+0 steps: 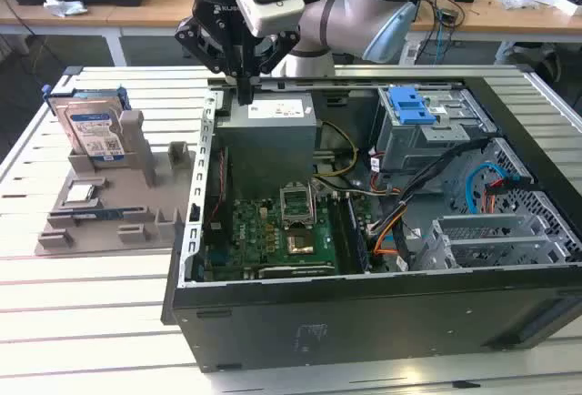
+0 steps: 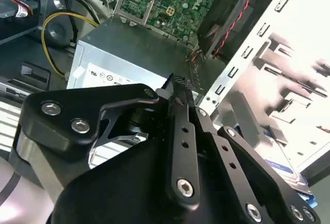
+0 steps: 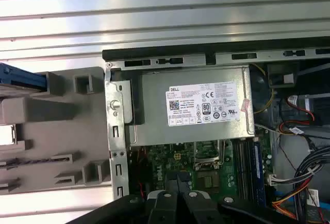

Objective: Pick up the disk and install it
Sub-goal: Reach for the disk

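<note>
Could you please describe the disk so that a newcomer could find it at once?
To the exterior view's left of the open computer case lies a grey holder. The disk stands upright at its far end: silver with a white-and-blue label and blue frame, unlike the small chip lying flat on the holder.

1. Hidden behind the grey holder (image 1: 136,145) in the exterior view: lower part of the disk (image 1: 91,122).
2. Cut off by the frame edge in the first wrist view: the disk (image 3: 20,77), down to a blue strip.
3. Mostly covered by the gripper (image 2: 178,87) in the second wrist view: the disk (image 2: 282,166); blurred beside it, the grey holder (image 2: 299,95).
</note>
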Tool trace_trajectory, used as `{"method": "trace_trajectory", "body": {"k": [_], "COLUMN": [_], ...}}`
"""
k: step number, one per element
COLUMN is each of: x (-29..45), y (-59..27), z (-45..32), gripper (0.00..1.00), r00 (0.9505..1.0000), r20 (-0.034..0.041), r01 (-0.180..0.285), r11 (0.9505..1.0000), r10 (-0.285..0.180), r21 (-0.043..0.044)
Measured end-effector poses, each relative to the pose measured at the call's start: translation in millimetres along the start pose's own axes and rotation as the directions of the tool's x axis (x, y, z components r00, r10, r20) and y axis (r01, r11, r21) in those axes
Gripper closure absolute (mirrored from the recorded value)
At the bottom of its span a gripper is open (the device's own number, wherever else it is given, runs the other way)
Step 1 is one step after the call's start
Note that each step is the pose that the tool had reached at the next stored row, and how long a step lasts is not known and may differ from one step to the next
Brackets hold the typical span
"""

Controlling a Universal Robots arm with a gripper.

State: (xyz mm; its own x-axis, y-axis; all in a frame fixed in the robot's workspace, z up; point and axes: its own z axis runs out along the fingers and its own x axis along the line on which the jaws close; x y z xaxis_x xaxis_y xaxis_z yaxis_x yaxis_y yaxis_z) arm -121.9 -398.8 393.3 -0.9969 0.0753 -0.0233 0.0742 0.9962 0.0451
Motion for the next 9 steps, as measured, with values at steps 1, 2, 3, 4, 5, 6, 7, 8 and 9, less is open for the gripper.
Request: {"method": "trace_trajectory", "body": {"k": [1, 2, 3, 4, 5, 6, 7, 8, 9], "x": [1.4, 4.6, 12.0, 13.5, 15.0, 17.9, 19.7, 20.8, 22.0], "y": [-0.1, -0.3, -0.9, -1.0, -1.1, -1.3, -1.5, -1.5, -1.6], "z": [0.0, -0.1, -0.3, -0.3, -0.4, -0.5, -0.5, -0.5, -0.6], "gripper": [0.90, 0.90, 0.90, 0.90, 0.90, 0.90, 0.90, 0.90, 0.90], "r00": [1.0000, 1.0000, 1.0000, 1.0000, 1.0000, 1.0000, 1.0000, 1.0000, 1.0000], "r20": [0.0001, 0.0000, 0.0000, 0.0000, 0.0000, 0.0000, 0.0000, 0.0001, 0.0000], "r01": [0.000, 0.000, 0.000, 0.000, 0.000, 0.000, 0.000, 0.000, 0.000], "r11": [1.0000, 1.0000, 1.0000, 1.0000, 1.0000, 1.0000, 1.0000, 1.0000, 1.0000], "r10": [0.000, 0.000, 0.000, 0.000, 0.000, 0.000, 0.000, 0.000, 0.000], "r21": [-0.0001, 0.0001, 0.0001, 0.0000, 0.0000, 0.0000, 0.0001, 0.0002, 0.0002]}}
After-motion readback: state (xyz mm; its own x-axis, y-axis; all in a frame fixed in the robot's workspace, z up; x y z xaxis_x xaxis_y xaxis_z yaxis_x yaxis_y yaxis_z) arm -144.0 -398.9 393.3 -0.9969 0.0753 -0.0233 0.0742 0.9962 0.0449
